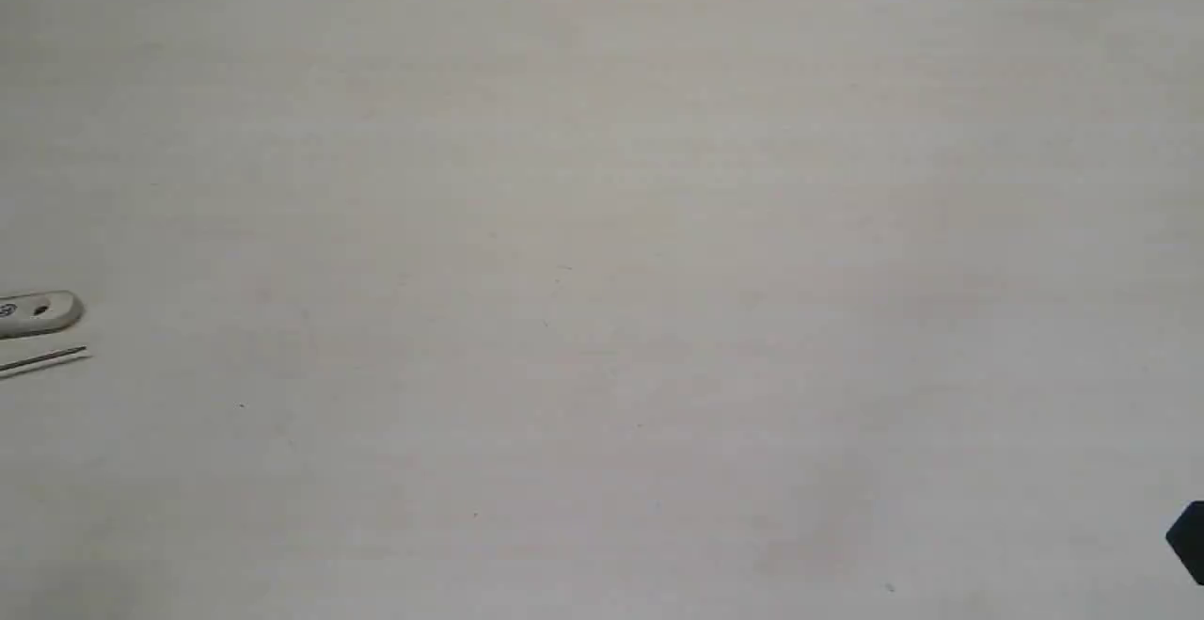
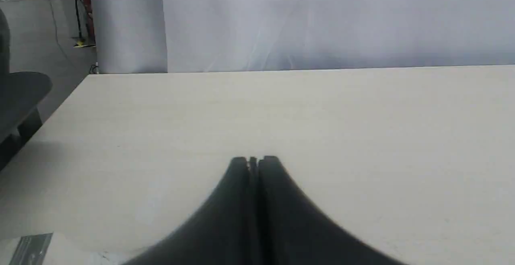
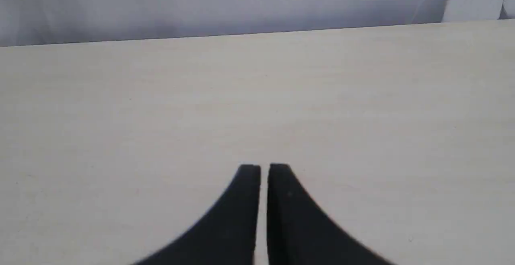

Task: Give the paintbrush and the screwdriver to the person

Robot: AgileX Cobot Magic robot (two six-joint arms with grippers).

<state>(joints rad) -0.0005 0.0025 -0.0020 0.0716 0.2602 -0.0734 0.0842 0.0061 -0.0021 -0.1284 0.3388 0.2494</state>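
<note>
The paintbrush (image 1: 42, 312) handle end and, apparently, the screwdriver (image 1: 47, 358) shaft lie near each other on the worktop (image 1: 602, 272), at the exterior view's left edge. Both left fingers (image 2: 241, 184) and right fingers (image 3: 245, 192) are closed, empty.

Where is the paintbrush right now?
The paintbrush lies at the exterior view's far left edge, only its handle end showing, beside the screwdriver shaft.

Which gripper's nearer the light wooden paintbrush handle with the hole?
Left, likely: the left gripper has the brush's silver ferrule close by; the right gripper sits across the table from the handle.
</note>
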